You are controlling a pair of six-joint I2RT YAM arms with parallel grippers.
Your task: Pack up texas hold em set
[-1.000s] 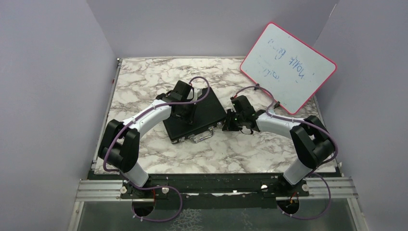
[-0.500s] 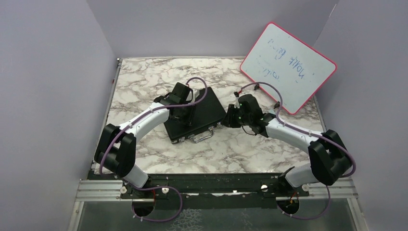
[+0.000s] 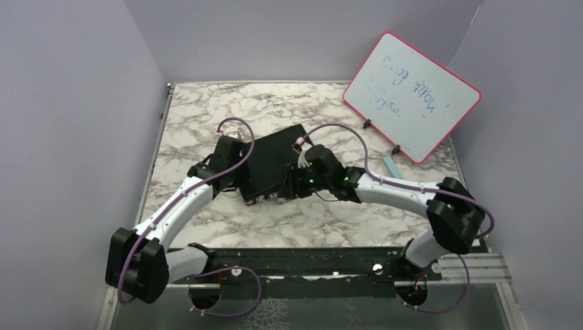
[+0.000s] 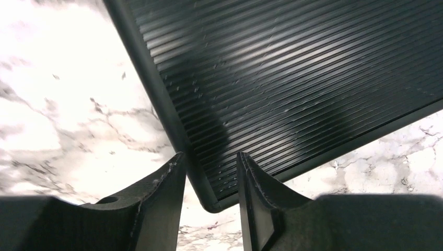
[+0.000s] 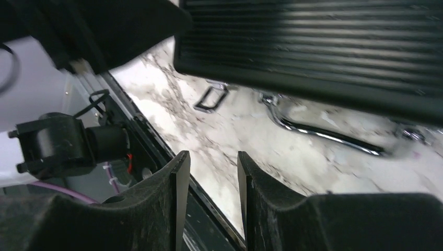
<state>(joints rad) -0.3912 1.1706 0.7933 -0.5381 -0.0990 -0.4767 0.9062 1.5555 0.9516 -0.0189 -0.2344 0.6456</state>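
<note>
The black briefcase point(image 3: 271, 155) lies closed and flat in the middle of the marble table; chips, cards and button are out of view. My left gripper point(image 3: 237, 175) is open at the case's near left corner. In the left wrist view that corner point(image 4: 209, 198) shows between the fingers point(image 4: 245, 172) of the gripper point(image 4: 209, 164). My right gripper point(image 3: 292, 187) is open and empty at the case's front edge. The right wrist view shows the gripper point(image 5: 211, 159), the ribbed lid point(image 5: 313, 42) above it and the silver handle point(image 5: 324, 133) on the marble.
A pink-framed whiteboard point(image 3: 412, 96) leans at the back right. A light blue eraser block point(image 3: 392, 166) lies under it by my right forearm. The table's near edge and metal rail point(image 5: 156, 151) run well in front of my right gripper.
My left gripper came off the lid and drew back to the case's near left corner. My right gripper swung left to the case's front edge, over the handle. The eraser now shows.
</note>
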